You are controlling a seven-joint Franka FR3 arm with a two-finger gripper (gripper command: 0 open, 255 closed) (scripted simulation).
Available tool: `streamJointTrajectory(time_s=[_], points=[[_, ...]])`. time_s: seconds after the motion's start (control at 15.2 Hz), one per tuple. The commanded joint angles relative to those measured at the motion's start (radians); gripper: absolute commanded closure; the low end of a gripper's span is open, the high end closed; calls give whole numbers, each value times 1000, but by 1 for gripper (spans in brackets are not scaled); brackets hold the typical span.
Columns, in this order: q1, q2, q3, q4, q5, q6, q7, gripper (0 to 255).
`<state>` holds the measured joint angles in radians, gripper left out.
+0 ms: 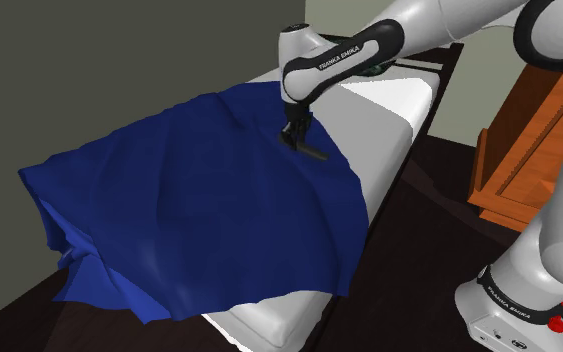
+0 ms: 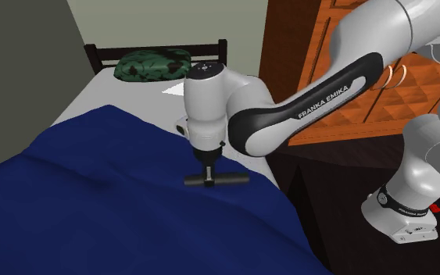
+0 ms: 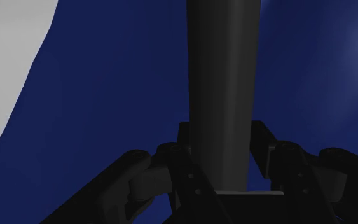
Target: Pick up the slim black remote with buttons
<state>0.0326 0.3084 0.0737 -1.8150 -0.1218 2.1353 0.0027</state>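
A slim black remote [image 2: 222, 179] lies flat across a deep blue blanket [image 2: 116, 211] on the bed. My black gripper [image 2: 207, 176] points straight down and is shut on the remote near its middle. In the shoulder view the gripper [image 1: 293, 139] stands at the blanket's far edge, with the remote [image 1: 314, 153] sticking out beside it. In the wrist view the remote [image 3: 225, 83] runs as a dark bar away from the hand, clasped between the two fingers [image 3: 171, 168]. Whether the remote still touches the blanket I cannot tell.
The bed's white mattress [image 1: 389, 115] shows bare beyond the blanket. A green patterned pillow [image 2: 154, 64] lies at the dark headboard [image 2: 155, 48]. An orange wooden cabinet [image 2: 304, 55] stands close beside the bed, behind the arm. The robot's base [image 2: 402, 211] sits on dark floor.
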Motion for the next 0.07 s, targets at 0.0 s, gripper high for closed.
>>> streamJointTrajectory(time_s=[0.0], points=[[0, -3, 0, 3, 1, -7, -1, 255]])
